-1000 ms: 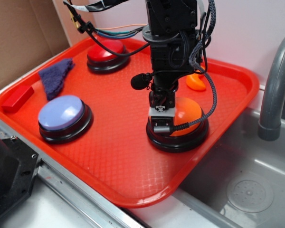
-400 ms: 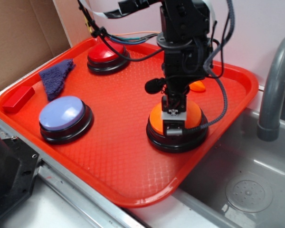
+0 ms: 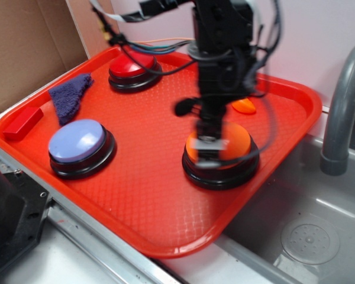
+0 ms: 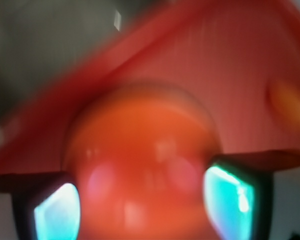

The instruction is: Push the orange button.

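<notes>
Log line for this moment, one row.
stage: pressing | tool: over orange button, blurred | contact: cannot tell | tray: purple, red buttons untouched

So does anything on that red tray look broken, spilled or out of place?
Nothing stands out. The tray is dry, and the orange button, red button and purple button sit upright. Only the moving gripper is blurred.

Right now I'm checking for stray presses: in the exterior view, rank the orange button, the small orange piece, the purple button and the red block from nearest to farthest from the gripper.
1. Orange button, directly under the gripper.
2. Small orange piece, just behind.
3. Purple button, tray's left front.
4. Red block, far left edge.
</notes>
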Motion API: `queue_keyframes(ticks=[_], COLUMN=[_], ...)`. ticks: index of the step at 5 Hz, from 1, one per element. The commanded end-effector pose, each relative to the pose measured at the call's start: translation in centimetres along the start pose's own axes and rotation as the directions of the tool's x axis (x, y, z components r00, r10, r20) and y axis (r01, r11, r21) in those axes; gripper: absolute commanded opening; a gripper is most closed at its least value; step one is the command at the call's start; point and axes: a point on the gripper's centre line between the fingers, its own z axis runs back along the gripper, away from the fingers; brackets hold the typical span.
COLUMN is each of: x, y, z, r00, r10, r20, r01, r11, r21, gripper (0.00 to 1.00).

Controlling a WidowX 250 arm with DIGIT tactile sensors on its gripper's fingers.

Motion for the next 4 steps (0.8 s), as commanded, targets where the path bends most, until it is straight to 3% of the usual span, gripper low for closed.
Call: queue_keyframes(ticks=[1, 3, 4], x=[1.1, 0.6, 0.2], y=[-0.1, -0.1, -0.2], z=[1.9, 3.4, 4.3], r00=[1.000, 0.989, 0.988], r10=[0.003, 0.001, 0.007], r20=[0.029, 0.149, 0.153], r01=[-0.002, 0.001, -0.005], r11=[1.000, 1.000, 1.000], r21=[-0.022, -0.016, -0.015], gripper=[1.00, 1.00, 1.00])
